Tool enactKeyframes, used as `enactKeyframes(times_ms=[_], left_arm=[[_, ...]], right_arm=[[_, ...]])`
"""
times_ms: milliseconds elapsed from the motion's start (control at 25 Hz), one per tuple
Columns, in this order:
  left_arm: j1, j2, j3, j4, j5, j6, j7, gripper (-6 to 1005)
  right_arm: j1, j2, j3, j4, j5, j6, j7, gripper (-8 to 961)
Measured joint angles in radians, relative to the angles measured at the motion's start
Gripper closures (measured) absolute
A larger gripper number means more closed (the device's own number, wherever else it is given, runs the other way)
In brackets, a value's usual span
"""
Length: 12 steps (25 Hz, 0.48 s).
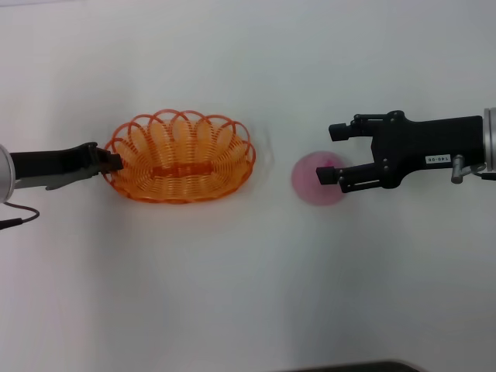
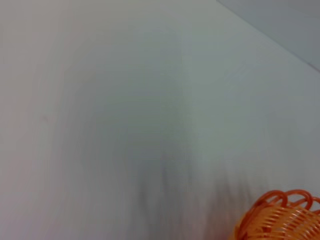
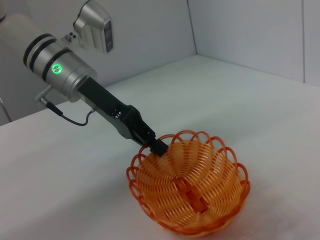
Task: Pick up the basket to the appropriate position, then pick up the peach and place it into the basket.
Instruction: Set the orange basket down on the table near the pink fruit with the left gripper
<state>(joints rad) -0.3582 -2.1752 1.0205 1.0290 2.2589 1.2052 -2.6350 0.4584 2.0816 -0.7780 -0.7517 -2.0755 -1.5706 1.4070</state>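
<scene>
The orange openwork basket (image 1: 182, 159) stands on the white table, left of centre. My left gripper (image 1: 115, 161) is shut on its left rim; the right wrist view shows this grip (image 3: 159, 146) on the basket's rim (image 3: 190, 195). A bit of the basket shows in the left wrist view (image 2: 280, 220). The pink peach (image 1: 311, 182) lies on the table to the right of the basket. My right gripper (image 1: 332, 153) is open at the peach, and its lower finger (image 1: 341, 177) overlaps the peach's right side.
The white table (image 1: 248, 294) spreads all around the basket and peach. A dark edge (image 1: 349, 366) shows at the near side. A wall (image 3: 250, 30) rises behind the table's far edge in the right wrist view.
</scene>
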Motion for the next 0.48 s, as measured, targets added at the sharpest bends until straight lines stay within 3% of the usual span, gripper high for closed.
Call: enactKeyframes(times_ms=[480], left_arm=[[0.002, 0.000, -0.006, 0.011, -0.015, 0.021, -0.007, 886]], right_arm=[[0.001, -0.004, 0.001, -0.001, 0.002, -0.003, 0.006, 74]])
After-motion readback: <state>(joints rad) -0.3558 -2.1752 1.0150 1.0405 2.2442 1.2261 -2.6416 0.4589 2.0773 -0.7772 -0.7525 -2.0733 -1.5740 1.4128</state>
